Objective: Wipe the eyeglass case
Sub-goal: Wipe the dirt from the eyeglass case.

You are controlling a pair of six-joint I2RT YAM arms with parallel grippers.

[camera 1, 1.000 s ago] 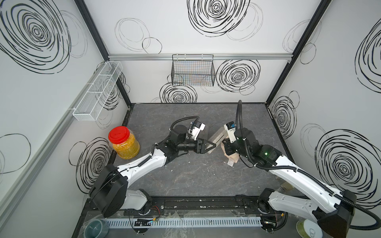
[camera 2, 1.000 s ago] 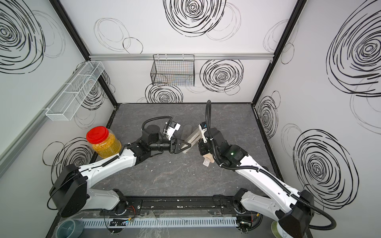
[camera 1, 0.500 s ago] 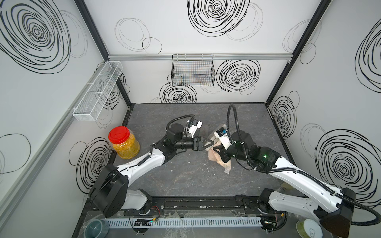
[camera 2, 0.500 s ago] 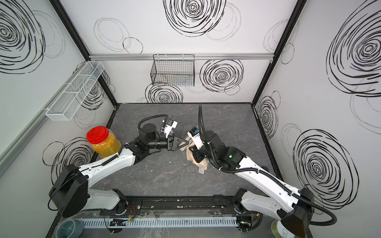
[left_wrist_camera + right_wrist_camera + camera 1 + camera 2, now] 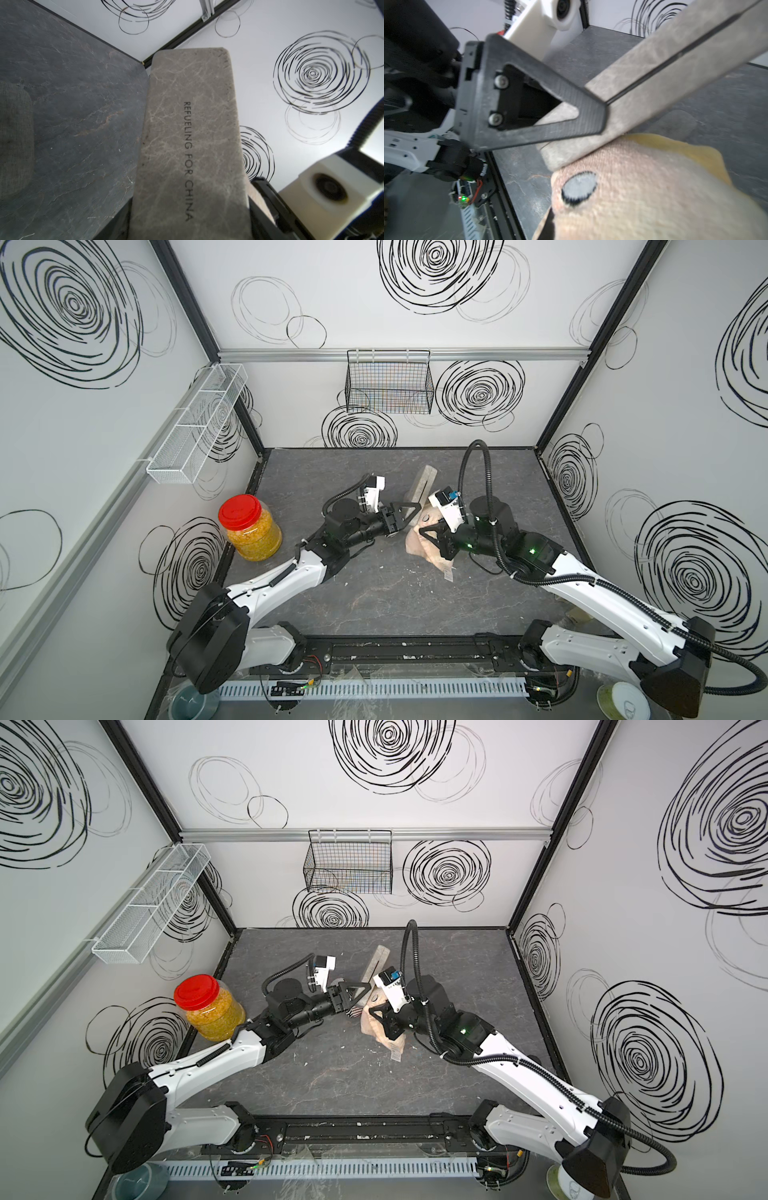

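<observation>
Jar (image 5: 251, 531) first: nine o'clock on the surface (image 5: 374, 601), red lid on, yellow granules filling it nearly to the top. At twelve o'clock a black wire basket (image 5: 388, 381) hangs on the back wall, and through its mesh I only see wall. It's the same with the white mesh tray (image 5: 199, 423) at ten o'clock.

Now the middle. My left end effector (image 5: 413, 509) is clamped on the near end of the eyeglass case (image 5: 423, 485), holding it tilted up off the surface, its far end pointing toward one o'clock. My right end effector (image 5: 424, 533) is clenched on a bunched pinkish cloth (image 5: 413, 545), at five o'clock from the case's held end.

The right wrist view gives me what the top views can't. There the cloth (image 5: 643, 187) touches the case's lower edge right beside the left finger, there's a grey oval patch edged in black on the fabric, and a dark seam runs along the case. Only the left wrist view shows lettering on the case's (image 5: 191, 135) broad face: REFUELING FOR CHINA.
</observation>
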